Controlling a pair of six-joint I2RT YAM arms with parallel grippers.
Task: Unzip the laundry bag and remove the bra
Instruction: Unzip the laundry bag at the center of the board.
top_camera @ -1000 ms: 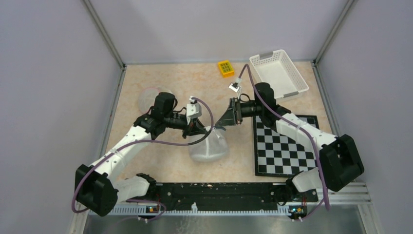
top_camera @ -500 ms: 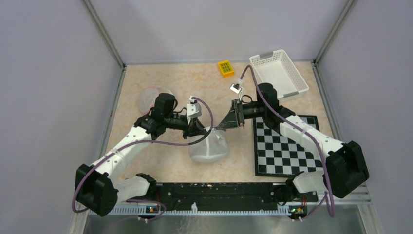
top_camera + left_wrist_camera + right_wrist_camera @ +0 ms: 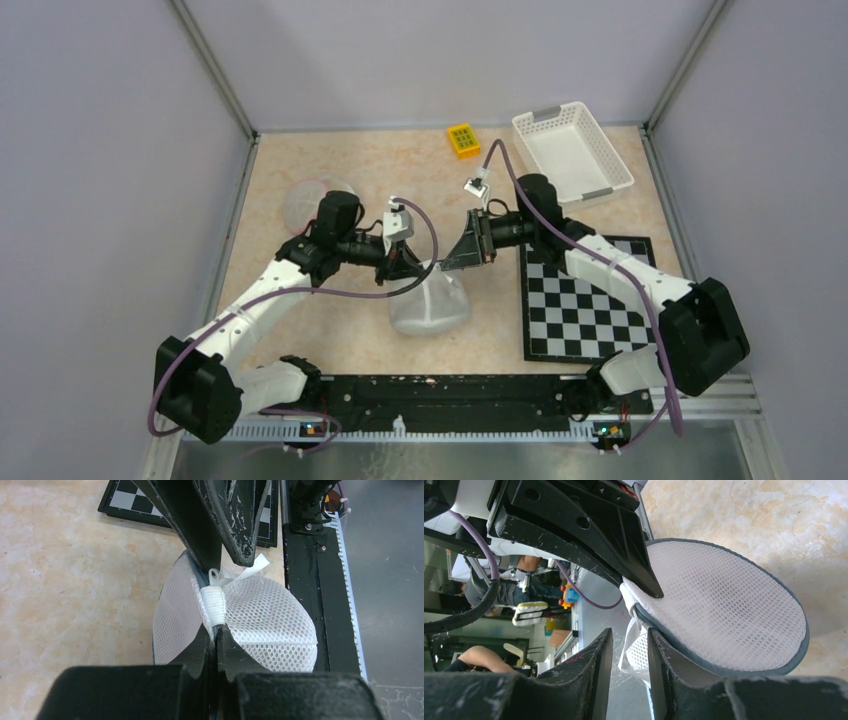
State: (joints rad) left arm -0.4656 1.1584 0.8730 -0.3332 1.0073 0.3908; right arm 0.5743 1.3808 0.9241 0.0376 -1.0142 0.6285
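Observation:
The laundry bag [image 3: 432, 305] is a white mesh dome with a grey rim, held up above the table by my left gripper between both arms. My left gripper [image 3: 216, 629] is shut on the bag's white seam strip [image 3: 214, 605] at the rim. A white ribbon pull [image 3: 250, 570] sticks out just beyond that strip. My right gripper [image 3: 629, 632] is open, its fingers [image 3: 661, 655] standing either side of the ribbon pull [image 3: 630, 645] without pinching it. In the top view the right gripper [image 3: 450, 262] meets the left gripper [image 3: 408, 265] at the bag's top. The bra is hidden.
A white basket [image 3: 572, 150] stands at the back right and a small yellow block [image 3: 462, 139] beside it. A checkerboard mat [image 3: 585, 300] lies under the right arm. A clear round piece [image 3: 310, 200] lies at the back left. A black rail [image 3: 450, 390] runs along the near edge.
My right gripper has shifted slightly left toward the bag's top and its fingers have narrowed a little. The left gripper and the bag have stayed in place.

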